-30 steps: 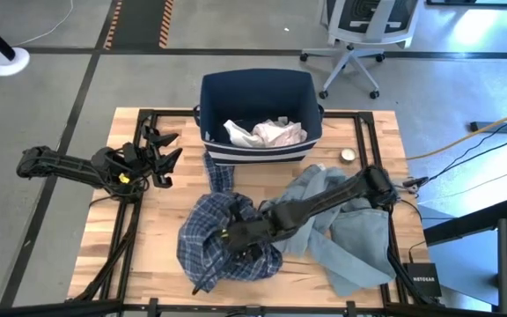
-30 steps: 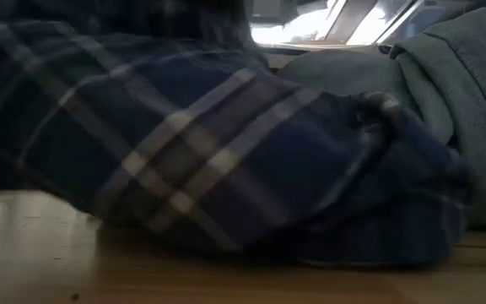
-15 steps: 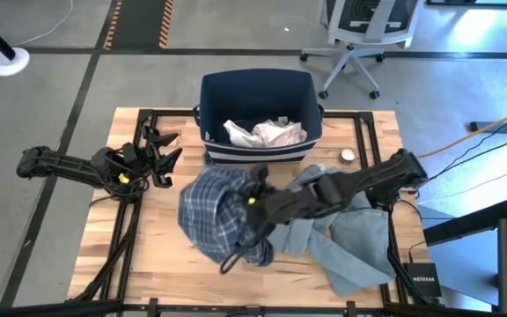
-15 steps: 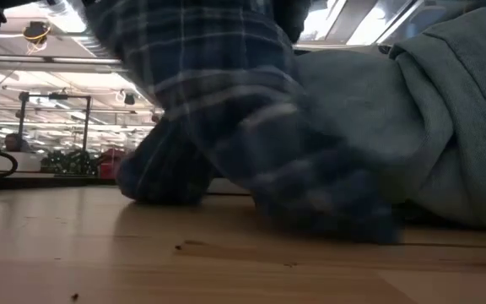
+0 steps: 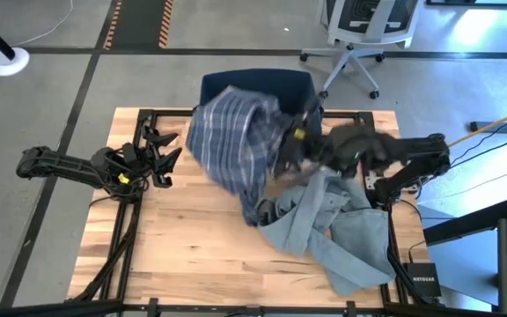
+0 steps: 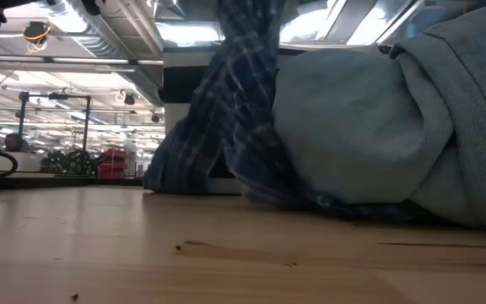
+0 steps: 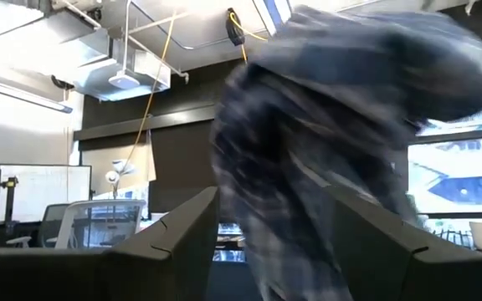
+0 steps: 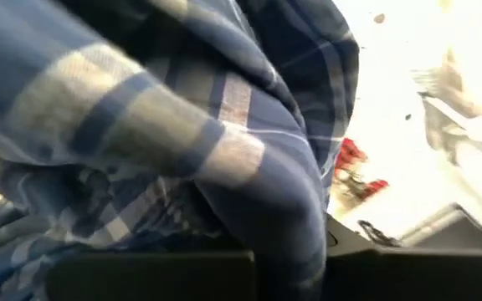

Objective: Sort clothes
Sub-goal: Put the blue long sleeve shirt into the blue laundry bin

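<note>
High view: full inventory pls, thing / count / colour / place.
plaid shirt: 1, blue-and-white, lifted over the bin's front, tail trailing to the table
grey-blue garment: 1, light grey-blue, heaped on the table's right half
fabric bin: 1, navy, table's far edge, mostly hidden by the shirt
table: 1, light wood with black frame
office chair: 1, white, on the floor beyond the table
right gripper: 1, dark, shut on the plaid shirt, by the bin
left gripper: 1, dark, open, waiting at the table's left edge

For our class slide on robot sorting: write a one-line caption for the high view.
Right gripper lifts the plaid shirt over the navy bin; left gripper waits open.
</note>
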### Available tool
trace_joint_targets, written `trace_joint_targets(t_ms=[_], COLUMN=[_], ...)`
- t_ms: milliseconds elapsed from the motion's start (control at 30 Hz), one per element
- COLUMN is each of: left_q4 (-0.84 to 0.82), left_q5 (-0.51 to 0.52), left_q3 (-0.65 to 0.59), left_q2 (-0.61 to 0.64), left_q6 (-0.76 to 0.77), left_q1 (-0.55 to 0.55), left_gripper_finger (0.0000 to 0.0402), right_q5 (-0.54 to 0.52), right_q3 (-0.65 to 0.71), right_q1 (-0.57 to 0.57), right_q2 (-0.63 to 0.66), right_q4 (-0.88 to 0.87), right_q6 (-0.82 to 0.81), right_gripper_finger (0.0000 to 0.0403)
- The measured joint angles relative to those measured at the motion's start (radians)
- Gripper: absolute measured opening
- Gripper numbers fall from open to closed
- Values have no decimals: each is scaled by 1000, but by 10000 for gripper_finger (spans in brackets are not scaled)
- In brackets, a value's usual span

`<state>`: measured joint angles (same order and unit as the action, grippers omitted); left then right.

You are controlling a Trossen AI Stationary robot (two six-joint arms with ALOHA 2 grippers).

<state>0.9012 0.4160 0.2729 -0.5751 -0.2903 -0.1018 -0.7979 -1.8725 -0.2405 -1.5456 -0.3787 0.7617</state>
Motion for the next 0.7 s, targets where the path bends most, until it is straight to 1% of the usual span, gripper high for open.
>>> trace_joint_targets(t_ms=[233, 333, 467, 600, 700], left_q4=[0, 0, 0, 0, 0], left_q5=[0, 0, 0, 0, 0], left_q3=[0, 0, 0, 0, 0], left_q2=[0, 0, 0, 0, 0], left_q6=[-6, -13, -14, -14, -17], left_q1=[0, 0, 0, 0, 0], left_gripper_finger=[208, 208, 208, 208, 208], right_q5=[1, -6, -1, 5, 5], right_q3=[0, -1, -1, -1, -1], right_q1=[169, 247, 332, 394, 433], right_q2=[40, 41, 23, -14, -44], right_q4=[131, 146, 89, -60, -169], right_q6=[138, 140, 78, -28, -131], right_gripper_finger=[19, 19, 19, 19, 32])
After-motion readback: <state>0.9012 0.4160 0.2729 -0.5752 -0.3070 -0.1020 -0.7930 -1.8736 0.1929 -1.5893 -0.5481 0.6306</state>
